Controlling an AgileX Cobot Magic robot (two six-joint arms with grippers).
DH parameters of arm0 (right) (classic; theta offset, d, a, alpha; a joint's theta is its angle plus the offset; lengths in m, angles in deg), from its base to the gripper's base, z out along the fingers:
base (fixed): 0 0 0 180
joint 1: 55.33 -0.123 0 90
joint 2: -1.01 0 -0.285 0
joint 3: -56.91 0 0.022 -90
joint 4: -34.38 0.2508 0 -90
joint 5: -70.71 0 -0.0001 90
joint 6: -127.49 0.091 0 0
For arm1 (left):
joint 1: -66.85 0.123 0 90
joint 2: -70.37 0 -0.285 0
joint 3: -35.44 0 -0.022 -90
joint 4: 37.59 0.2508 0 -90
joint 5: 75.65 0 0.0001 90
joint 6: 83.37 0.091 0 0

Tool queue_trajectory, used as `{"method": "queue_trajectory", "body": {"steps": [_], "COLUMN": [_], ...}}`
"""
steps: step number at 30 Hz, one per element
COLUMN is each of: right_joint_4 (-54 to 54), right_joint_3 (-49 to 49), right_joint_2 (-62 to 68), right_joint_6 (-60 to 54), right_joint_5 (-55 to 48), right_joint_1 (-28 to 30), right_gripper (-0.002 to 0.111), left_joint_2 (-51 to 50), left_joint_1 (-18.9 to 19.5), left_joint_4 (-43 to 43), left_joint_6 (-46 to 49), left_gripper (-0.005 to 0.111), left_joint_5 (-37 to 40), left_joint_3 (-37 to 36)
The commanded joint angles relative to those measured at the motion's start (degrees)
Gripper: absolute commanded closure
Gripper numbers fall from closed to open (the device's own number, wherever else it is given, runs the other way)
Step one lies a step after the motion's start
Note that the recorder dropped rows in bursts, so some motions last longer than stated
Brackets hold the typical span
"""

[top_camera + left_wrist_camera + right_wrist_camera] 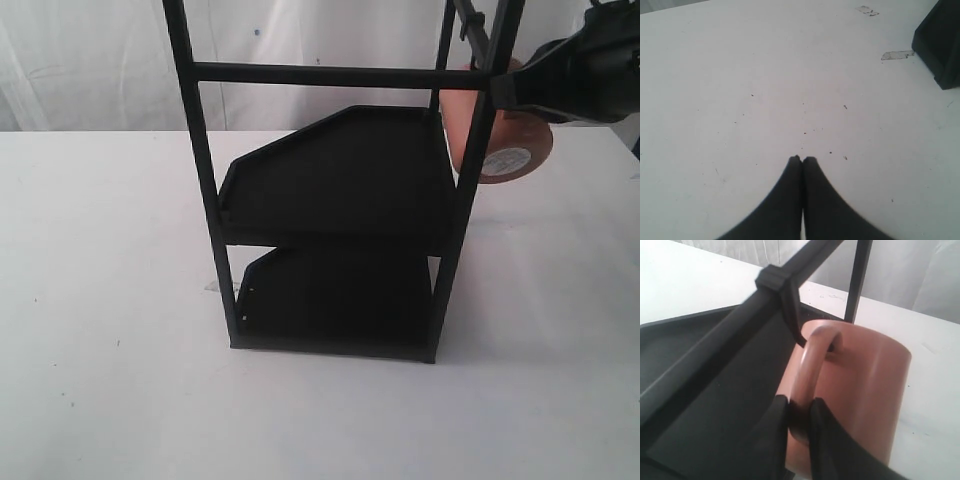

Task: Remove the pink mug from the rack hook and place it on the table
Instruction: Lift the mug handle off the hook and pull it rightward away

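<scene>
The pink mug hangs by its loop handle from the rack hook on the top bar of the tall black rack, at the rack's right side. A round white sticker shows on its base. My right gripper is shut on the lower part of the handle, one finger on each side. The handle loop still encircles the hook. In the exterior view the right gripper reaches in from the upper right. My left gripper is shut on nothing, well above the white table.
The rack has two black angular tray shelves, and a corner of its base shows at the upper right of the left wrist view. Two bits of tape are stuck on the table there. White tabletop spreads around the rack.
</scene>
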Motion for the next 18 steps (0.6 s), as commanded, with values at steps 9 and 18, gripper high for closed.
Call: {"method": "queue_trajectory", "body": {"steps": [9, 18], "right_joint_4": [-0.1, -0.1], "right_joint_3": [0.1, 0.1], "right_joint_2": [-1.7, -4.6], "right_joint_6": [0.0, -0.1], "right_joint_5": [0.2, -1.1], "right_joint_1": [-0.1, -0.1], "right_gripper": [0.108, 0.108], "left_joint_2": [0.2, 0.2], "left_joint_1": [0.2, 0.2], "left_joint_4": [-0.7, -0.7], "left_joint_6": [0.0, 0.0], "left_gripper": [0.106, 0.106], "left_joint_5": [0.2, 0.2], "left_joint_3": [-0.1, -0.1]}}
